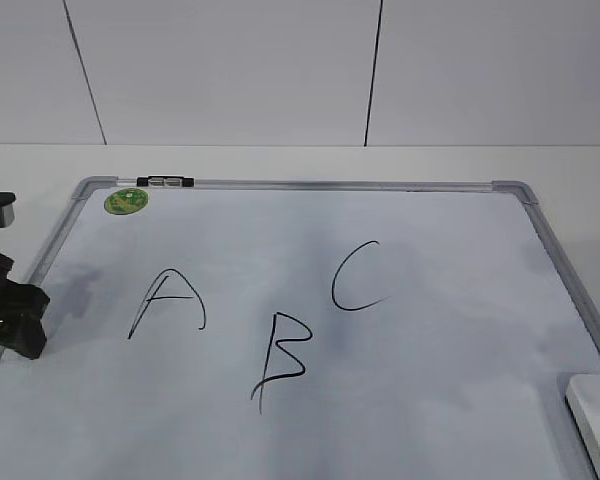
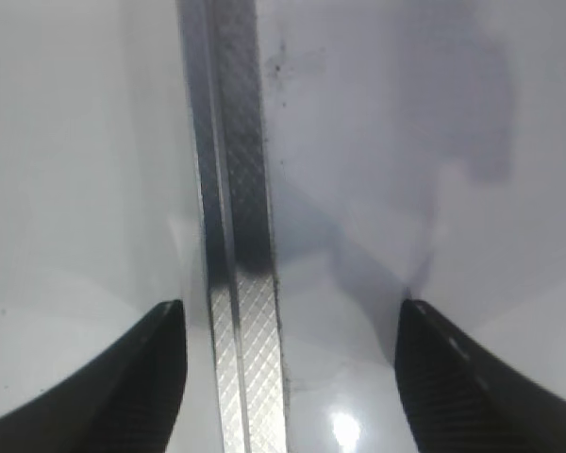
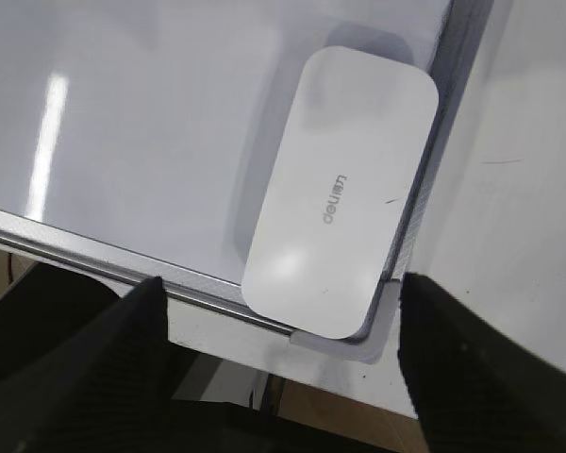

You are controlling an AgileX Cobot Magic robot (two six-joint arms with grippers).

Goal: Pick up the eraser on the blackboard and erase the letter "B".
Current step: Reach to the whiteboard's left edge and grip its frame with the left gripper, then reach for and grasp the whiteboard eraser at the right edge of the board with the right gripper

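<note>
White eraser (image 3: 341,189) in blackboard (image 1: 400,400) corner; left hand (image 2: 288,377), right hand (image 3: 278,368) apart.

White eraser (image 3: 341,193) flat in blackboard (image 1: 400,400) near-right corner, grey lettering up, seemingly overlapping frame. Letter "B" (image 1: 280,358) intact, thin black, between A and C, slightly nearer.

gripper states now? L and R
Left gripper: open, empty, straddling the blackboard frame.
Right gripper: open, empty, above the eraser.
</note>
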